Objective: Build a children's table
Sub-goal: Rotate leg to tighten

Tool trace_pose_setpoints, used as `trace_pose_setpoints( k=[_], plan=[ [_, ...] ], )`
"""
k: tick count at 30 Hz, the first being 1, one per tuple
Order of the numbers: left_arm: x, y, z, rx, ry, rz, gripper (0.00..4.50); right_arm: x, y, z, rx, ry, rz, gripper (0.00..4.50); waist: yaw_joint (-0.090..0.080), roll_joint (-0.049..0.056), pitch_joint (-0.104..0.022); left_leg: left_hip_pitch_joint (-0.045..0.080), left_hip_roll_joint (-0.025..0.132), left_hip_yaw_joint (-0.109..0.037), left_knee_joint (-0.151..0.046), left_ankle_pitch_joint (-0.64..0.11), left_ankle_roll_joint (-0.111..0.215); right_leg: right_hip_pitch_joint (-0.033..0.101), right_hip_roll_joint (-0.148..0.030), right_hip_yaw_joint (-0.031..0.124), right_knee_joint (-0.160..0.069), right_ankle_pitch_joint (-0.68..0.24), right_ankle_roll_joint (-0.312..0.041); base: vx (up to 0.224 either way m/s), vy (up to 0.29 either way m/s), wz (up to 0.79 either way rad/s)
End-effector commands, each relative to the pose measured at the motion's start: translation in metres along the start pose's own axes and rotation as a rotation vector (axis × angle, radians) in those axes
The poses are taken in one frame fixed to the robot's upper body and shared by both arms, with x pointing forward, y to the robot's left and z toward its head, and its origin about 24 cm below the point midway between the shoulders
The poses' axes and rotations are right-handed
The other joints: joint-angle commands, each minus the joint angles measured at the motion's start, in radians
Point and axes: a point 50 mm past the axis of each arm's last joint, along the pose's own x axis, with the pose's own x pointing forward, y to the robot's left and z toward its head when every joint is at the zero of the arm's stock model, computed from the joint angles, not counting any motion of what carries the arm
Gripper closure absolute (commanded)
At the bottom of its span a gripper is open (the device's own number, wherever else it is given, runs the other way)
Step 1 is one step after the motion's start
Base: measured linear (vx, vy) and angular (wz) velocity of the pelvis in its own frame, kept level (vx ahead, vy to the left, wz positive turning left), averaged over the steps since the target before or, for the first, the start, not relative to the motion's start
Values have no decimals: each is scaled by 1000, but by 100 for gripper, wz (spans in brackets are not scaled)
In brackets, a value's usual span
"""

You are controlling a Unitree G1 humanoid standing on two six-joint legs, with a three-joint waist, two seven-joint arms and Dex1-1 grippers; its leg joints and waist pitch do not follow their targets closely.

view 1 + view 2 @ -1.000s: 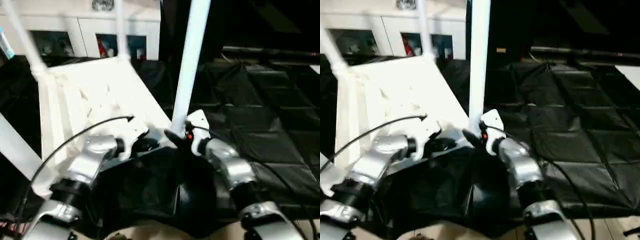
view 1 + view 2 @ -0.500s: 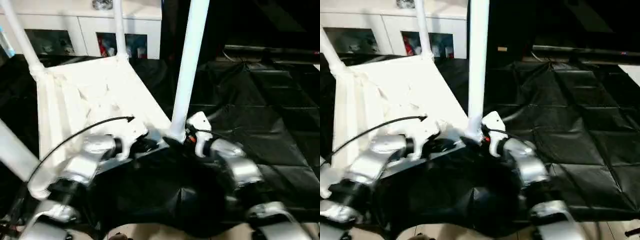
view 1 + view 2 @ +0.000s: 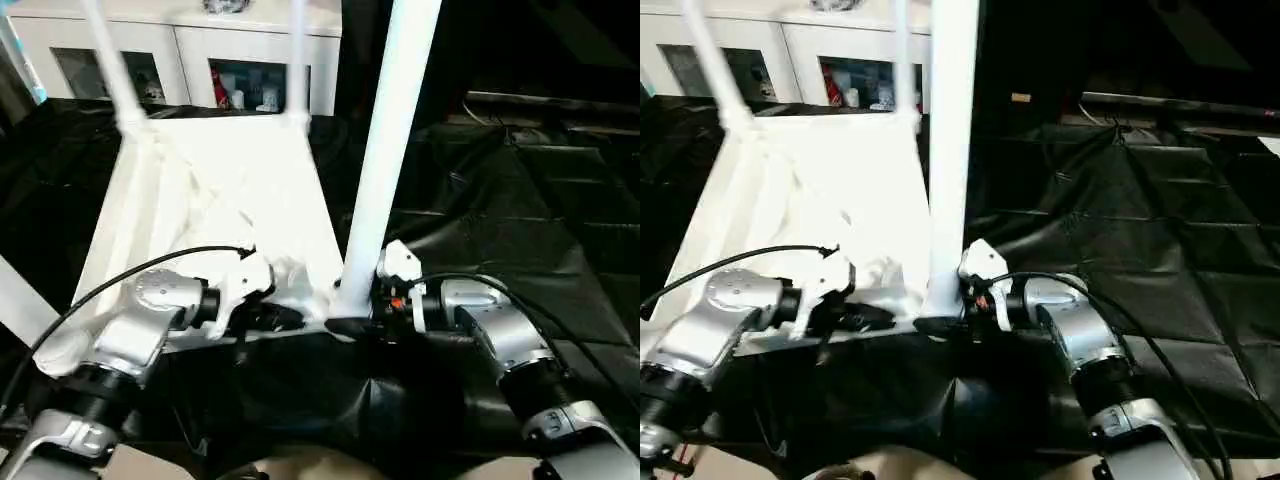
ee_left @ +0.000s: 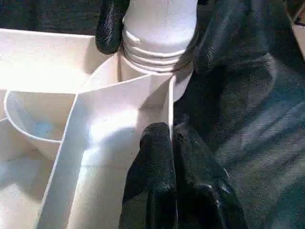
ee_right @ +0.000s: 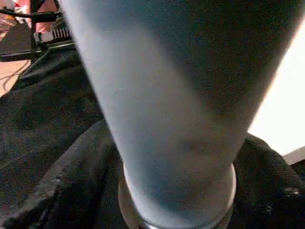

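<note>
The white tabletop point(image 3: 220, 190) lies upside down on black cloth, ribbed side up. Two thin legs point(image 3: 110, 60) point(image 3: 297, 50) stand in its far corners. A further leg point(image 3: 20, 305) slants away at the near left. At the near right corner a thick white leg point(image 3: 385, 150) stands upright, and its threaded end sits in the round socket point(image 4: 157, 62). My right gripper point(image 3: 350, 322) is shut around this leg's base, one black finger point(image 4: 112, 24) on each side. My left gripper point(image 3: 275, 318) is shut on the tabletop's thin edge wall point(image 4: 170, 105), just beside that socket.
A white cabinet point(image 3: 200, 40) with glass doors stands behind the tabletop. Black quilted cloth point(image 3: 520, 200) covers the surface to the right and in front. A black cable point(image 3: 150, 265) arcs over my left forearm.
The camera has shifted, so the tabletop now looks squarer. My right forearm has swung more level and meets the leg's base from the side. Both grippers keep their holds.
</note>
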Motion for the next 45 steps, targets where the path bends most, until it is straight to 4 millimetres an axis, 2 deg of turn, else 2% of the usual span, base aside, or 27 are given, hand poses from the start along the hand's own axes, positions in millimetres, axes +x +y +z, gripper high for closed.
trace_pose_setpoints(
  k=[1,3,7,8,11,12,13,15,16,18,19,20,23,24,26,27,28,32,34,36,39,42,45],
  plan=[
    [8,-6,-3,-8,20,-44,450,5,6,4,-14,-9,61,119,-1,2,-59,14,69,-31,-68,-172,26,36,-102,64,-80,-181,-200,0,0,0],
    [6,-8,-5,-20,29,-61,450,7,8,4,4,-16,84,154,-1,1,-60,12,69,-31,-67,-162,29,38,-102,63,-77,-164,-204,0,0,0],
    [7,-8,-4,-24,22,-54,450,10,11,3,26,-31,100,173,0,2,-60,12,69,-30,-67,-155,32,37,-101,62,-75,-148,-211,0,0,0],
    [8,-8,-3,-24,16,-43,450,12,11,3,34,-38,90,179,0,-1,-60,12,69,-30,-67,-155,32,38,-101,62,-75,-148,-210,0,0,0],
    [14,-3,1,-22,-2,18,450,20,8,2,65,-72,6,182,0,1,-58,13,68,-32,-69,-175,20,36,-105,64,-81,-189,-203,0,0,0],
    [20,5,4,-21,-7,94,450,27,1,0,90,-92,-113,183,-6,0,-53,14,68,-33,-73,-204,9,33,-106,65,-87,-235,-197,0,0,0],
    [22,7,6,-26,-8,120,450,29,-1,-1,102,-93,-157,183,-10,-2,-50,19,66,-36,-75,-246,-9,32,-108,65,-97,-321,-178,0,0,0],
    [28,14,11,-34,-26,175,450,36,-8,-4,147,-95,-275,184,-13,1,-48,25,65,-41,-78,-281,-29,28,-113,65,-106,-415,-152,0,0,0],
    [31,17,15,-37,-39,202,450,40,-10,-6,173,-98,-328,184,-21,0,-46,24,64,-44,-80,-300,-41,26,-111,64,-109,-450,-141,0,0,0],
    [39,21,23,-37,-59,247,450,47,-12,-7,214,-106,-399,185,-25,-1,-50,26,66,-48,-80,-312,-44,28,-114,64,-111,-460,-132,0,0,0],
    [46,25,29,-35,-68,282,450,54,-13,-7,235,-108,-449,185,-27,5,-48,25,66,-45,-81,-305,-41,24,-111,66,-111,-437,-132,0,0,0],
    [48,26,30,-33,-70,290,450,56,-13,-6,239,-107,-461,185,-28,2,-50,29,65,-45,-80,-313,-44,22,-110,66,-113,-425,-136,0,0,0],
    [55,27,36,-24,-78,310,450,66,-9,-2,225,-123,-473,185,-26,4,-53,25,65,-43,-79,-290,-35,24,-109,68,-107,-371,-144,0,0,0],
    [62,26,40,-17,-91,302,450,76,-5,5,166,-158,-464,185,-27,3,-55,23,67,-41,-79,-280,-33,25,-109,68,-103,-338,-150,0,0,0],
    [64,24,41,-8,-95,282,450,82,1,9,164,-188,-403,185,-26,4,-56,21,64,-39,-78,-266,-27,27,-108,69,-101,-304,-161,0,0,0],
    [64,23,41,-4,-93,274,450,83,3,10,181,-199,-370,129,-26,2,-56,18,64,-39,-77,-251,-19,32,-107,69,-97,-276,-166,0,0,0],
    [64,23,40,-3,-91,273,450,83,3,10,185,-202,-361,129,-26,3,-56,18,64,-38,-78,-242,-12,32,-106,68,-96,-259,-171,0,0,0],
    [58,21,33,2,-66,250,450,77,5,12,185,-221,-291,109,-25,4,-56,18,66,-39,-80,-246,-5,32,-105,68,-96,-262,-171,0,0,0],
    [50,16,26,6,-56,202,450,68,4,11,141,-205,-262,68,-25,3,-58,18,67,-38,-79,-238,-4,34,-105,67,-93,-231,-180,0,0,0],
    [46,14,23,6,-50,178,450,62,4,10,126,-205,-234,65,-25,4,-60,14,67,-36,-77,-208,8,39,-104,67,-86,-171,-191,0,0,0],
    [39,11,18,6,-30,148,450,51,5,9,96,-190,-166,65,-23,4,-62,14,65,-33,-73,-166,27,42,-103,65,-81,-97,-214,0,0,0],
    [33,7,14,17,-22,97,450,40,7,7,73,-155,-95,65,-20,4,-63,12,66,-31,-72,-146,43,45,-100,62,-78,-78,-218,0,0,0],
    [26,1,10,25,-6,26,450,28,8,2,31,-86,-27,65,-15,5,-62,16,71,-30,-72,-154,40,42,-99,60,-77,-86,-226,0,0,0]
  ],
)
